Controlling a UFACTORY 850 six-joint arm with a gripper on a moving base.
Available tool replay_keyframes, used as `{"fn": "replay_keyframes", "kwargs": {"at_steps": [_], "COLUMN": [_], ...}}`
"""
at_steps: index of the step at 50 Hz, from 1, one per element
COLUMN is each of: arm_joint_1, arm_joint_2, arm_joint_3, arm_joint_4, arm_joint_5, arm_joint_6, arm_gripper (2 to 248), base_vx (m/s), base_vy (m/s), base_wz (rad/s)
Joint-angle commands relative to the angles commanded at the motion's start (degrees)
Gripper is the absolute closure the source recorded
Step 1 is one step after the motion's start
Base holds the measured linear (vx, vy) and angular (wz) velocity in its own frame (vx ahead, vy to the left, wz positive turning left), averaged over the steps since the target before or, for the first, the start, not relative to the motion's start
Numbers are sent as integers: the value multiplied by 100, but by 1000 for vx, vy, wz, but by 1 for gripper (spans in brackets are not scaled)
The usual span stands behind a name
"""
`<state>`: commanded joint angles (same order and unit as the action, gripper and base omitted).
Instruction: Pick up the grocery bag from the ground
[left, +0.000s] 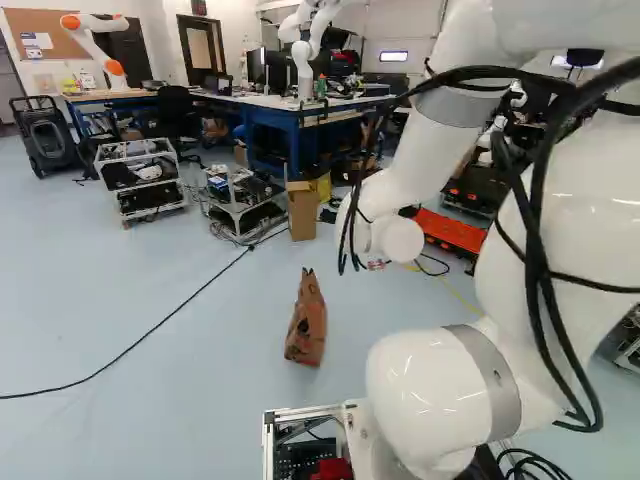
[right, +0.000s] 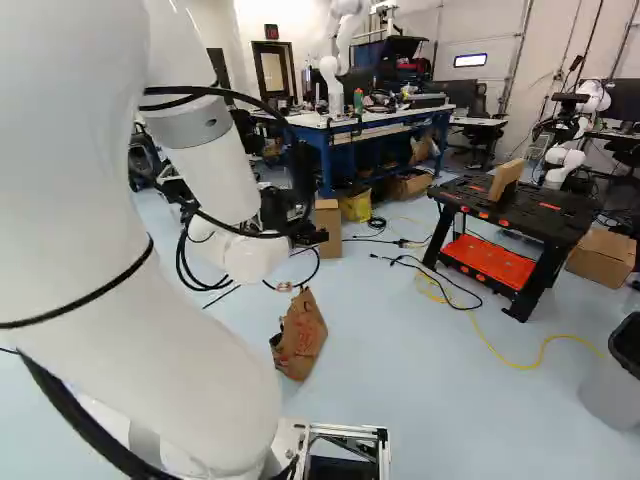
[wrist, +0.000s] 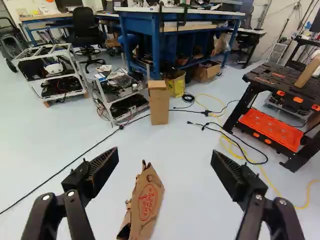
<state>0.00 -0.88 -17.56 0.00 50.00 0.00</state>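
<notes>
Our wide-open, empty, black two-fingered end effector (wrist: 165, 157) could topple the brown paper grocery bag (wrist: 146, 201) if we descend off-centre.

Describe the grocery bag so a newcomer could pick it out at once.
Find the blue workbench, then the upright cardboard box on the floor in front of it. Nearer the pincer is the bag: brown paper, crumpled, with a round red print. Unlike the straight-edged box, it tapers to a ragged end.
</notes>
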Motion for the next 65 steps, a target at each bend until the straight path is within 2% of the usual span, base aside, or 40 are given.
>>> {"fn": "replay_keyframes", "kwargs": {"at_steps": [28, 42, 65], "arm_joint_1": [3, 63, 279], "arm_joint_2": [-1288, -1884, -2811], "arm_joint_3": [-963, -1456, -2279], "arm_joint_4": [0, 0, 0], "arm_joint_5": [-66, -455, -1148], "arm_joint_6": [0, 0, 0], "arm_gripper": [3, 3, 3], "base_vx": [0, 0, 0], "base_vy": [0, 0, 0], "base_wz": [0, 0, 0]}}
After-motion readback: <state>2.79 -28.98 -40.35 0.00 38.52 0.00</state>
